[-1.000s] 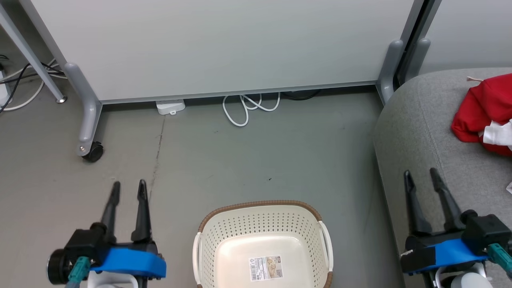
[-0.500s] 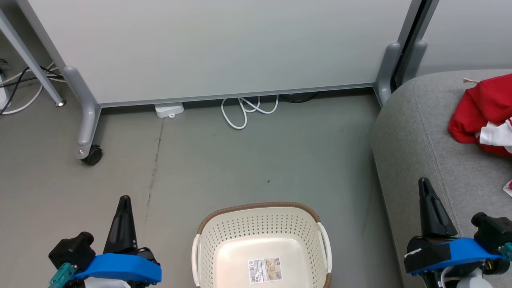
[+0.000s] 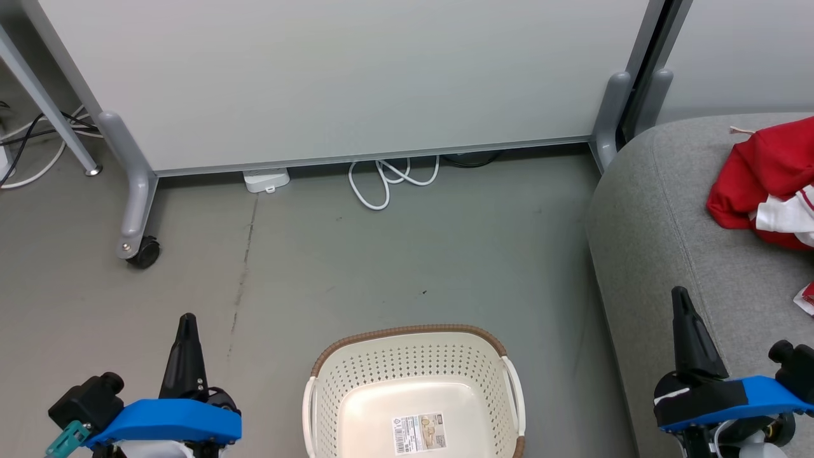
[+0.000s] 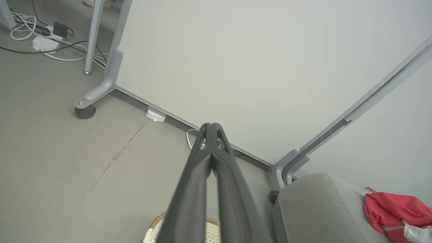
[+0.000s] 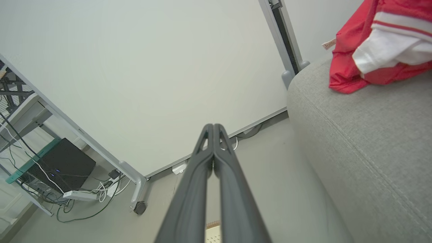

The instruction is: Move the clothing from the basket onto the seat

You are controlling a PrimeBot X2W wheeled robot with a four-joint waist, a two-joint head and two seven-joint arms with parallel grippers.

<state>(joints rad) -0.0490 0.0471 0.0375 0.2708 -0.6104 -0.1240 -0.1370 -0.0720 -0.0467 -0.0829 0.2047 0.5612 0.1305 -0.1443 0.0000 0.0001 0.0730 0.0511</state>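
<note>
Fingers wide second ago, now pressed tight: left gripper (image 3: pixel 186 320) and right gripper (image 3: pixel 680 294) both closed, holding nothing. Clothing (image 3: pixel 757 178) lies on seat (image 3: pixel 661 210) — basket (image 3: pixel 407 331) empty — job looks done.

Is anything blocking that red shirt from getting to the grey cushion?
Nothing visible does. The red jersey already lies on the grey seat, and the basket holds only its label.

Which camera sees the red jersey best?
The right wrist view: the red jersey looks biggest, white panel and stripes clear, on the sofa cushion. The head view cuts it at the edge; the left wrist view shows it small.
</note>
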